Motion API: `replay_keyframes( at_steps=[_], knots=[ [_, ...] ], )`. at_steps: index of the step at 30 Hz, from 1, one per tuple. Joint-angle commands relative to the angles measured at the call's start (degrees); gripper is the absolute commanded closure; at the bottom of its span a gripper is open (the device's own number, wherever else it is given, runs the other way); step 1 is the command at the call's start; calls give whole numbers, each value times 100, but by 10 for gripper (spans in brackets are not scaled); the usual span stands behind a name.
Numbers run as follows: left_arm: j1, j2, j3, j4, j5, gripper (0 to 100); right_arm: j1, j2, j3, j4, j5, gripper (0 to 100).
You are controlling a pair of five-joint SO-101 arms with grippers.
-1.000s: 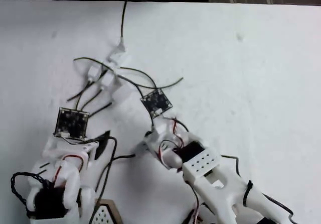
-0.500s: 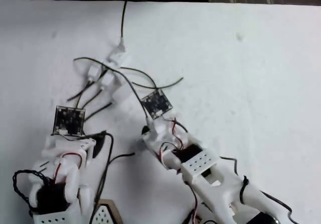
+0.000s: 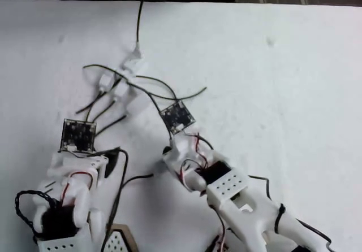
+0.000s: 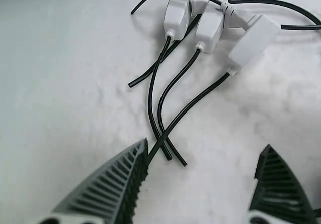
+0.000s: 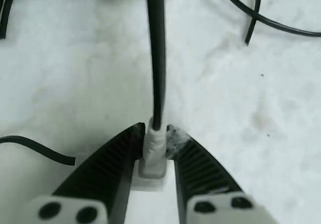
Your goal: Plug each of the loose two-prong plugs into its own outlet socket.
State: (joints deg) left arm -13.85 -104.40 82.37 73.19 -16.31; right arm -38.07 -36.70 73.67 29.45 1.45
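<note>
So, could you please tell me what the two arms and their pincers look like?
The left arm and right arm are white plastic, with thin red and black wires looped along them and a dark square board at each wrist. The right arm carries a white plate with a grid of holes. The left pincer and right pincer have dark, ribbed fingers tapering to points.

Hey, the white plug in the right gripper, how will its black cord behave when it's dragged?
The black cord probably flexes easily, since the other cords lie in loose curves. It would likely trail behind the white plug. Clamped in the right gripper, the plug seems small and light.
</note>
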Motion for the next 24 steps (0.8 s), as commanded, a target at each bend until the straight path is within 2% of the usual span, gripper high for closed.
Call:
replay_keyframes(
  at_steps=[1, 3, 5, 9, 16, 20, 24],
  knots=[
    [-48, 22, -9, -132, -35, 661, 4, -514, -237, 840, 18, 838],
    [-48, 22, -9, -123, -44, 661, -31, -954, -387, 1314, 9, 804],
    [-48, 22, -9, -114, -44, 661, -40, -1314, -501, 1543, 9, 819],
    [-48, 22, -9, -114, -44, 661, -40, -1780, -554, 1587, 9, 860],
    [-48, 22, -9, -105, -44, 661, -40, -1851, -527, 1604, 0, 868],
    [-48, 22, -9, -97, -44, 661, -40, -1851, -519, 1596, 0, 983],
    [-48, 22, 0, -97, -44, 661, -40, -1851, -457, 1604, 9, 982]
  ],
)
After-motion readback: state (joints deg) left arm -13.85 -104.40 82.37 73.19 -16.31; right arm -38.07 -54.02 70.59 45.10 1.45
